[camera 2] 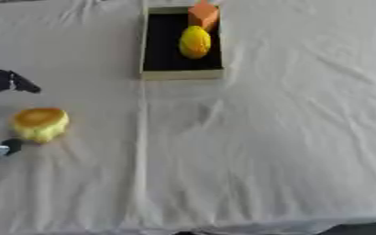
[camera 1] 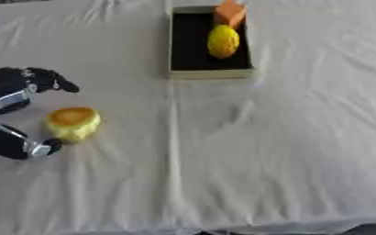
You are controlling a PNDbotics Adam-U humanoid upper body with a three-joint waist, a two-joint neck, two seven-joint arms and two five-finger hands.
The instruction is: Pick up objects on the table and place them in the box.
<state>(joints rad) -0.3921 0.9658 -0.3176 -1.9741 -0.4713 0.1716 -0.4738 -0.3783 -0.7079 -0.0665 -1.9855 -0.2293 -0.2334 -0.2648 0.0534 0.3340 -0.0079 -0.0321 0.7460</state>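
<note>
We see a big white cloth (camera 1: 263,151) that covers the whole table. It is soft and full of wrinkles, and one long fold runs from the far side to the near side, a bit left of the middle.

Next in size is the box (camera 1: 210,72). It sits at the far side, near the middle. It is a long, shallow tray with a pale rim and a dark, flat bottom.

Our left hand (camera 1: 11,114) comes in from the left edge. It is black with shiny silver parts. Its fingers (camera 1: 51,80) spread out on the far side and its thumb (camera 1: 40,148) on the near side, so the hand is open and grips nothing. We do not see our right hand at all.

Just beside the thumb tip, in the gap between thumb and fingers, a small round thing (camera 1: 73,123) sits on the cloth. It is pale yellow with a flat orange top, like a little cake.

Inside the box, by its right wall, lies a bumpy yellow oval thing (camera 1: 223,41), like a lemon. Just past it, at the far end, stands an orange block (camera 1: 229,13) with flat sides.
</note>
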